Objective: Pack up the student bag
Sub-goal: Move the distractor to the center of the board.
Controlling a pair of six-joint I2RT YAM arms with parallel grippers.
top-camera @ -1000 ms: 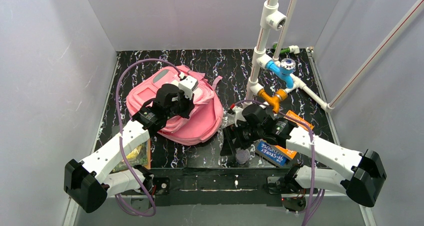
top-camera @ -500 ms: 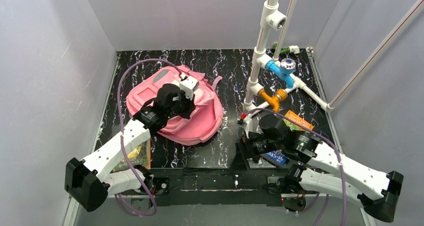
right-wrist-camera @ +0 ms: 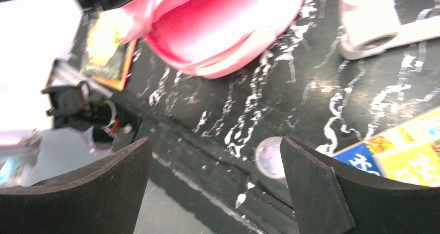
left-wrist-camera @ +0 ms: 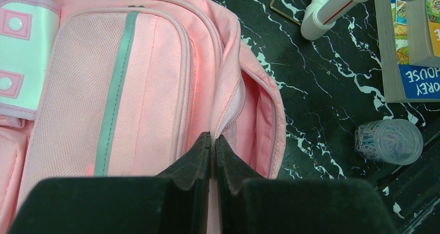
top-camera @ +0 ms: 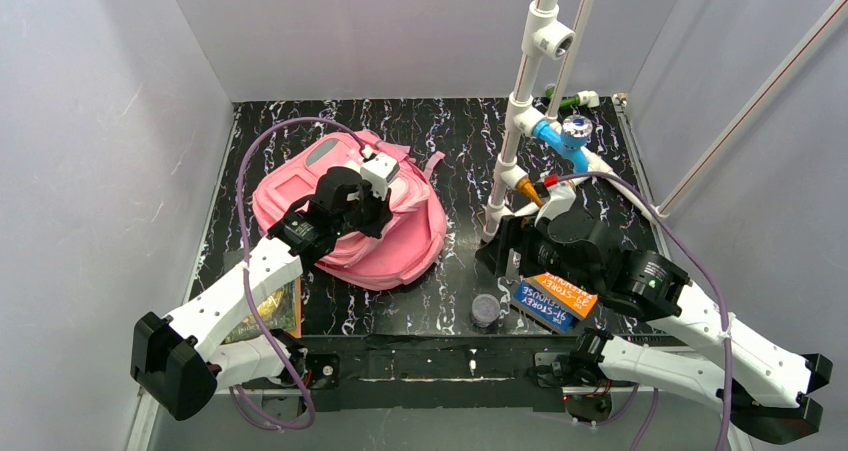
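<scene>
Left of the pipes [top-camera: 512,161], the pink student bag [top-camera: 410,239] sits open, its edge pinched by the left gripper [left-wrist-camera: 213,139]; the right gripper [right-wrist-camera: 216,143] is wide open and empty.

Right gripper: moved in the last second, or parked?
Yes. The right gripper has pulled away from the clear cup toward the far side of the table. It now sits by the foot of the white pipe stand, jaws open.

Overhead and close wrist views share the student bag [top-camera: 408,239].
</scene>
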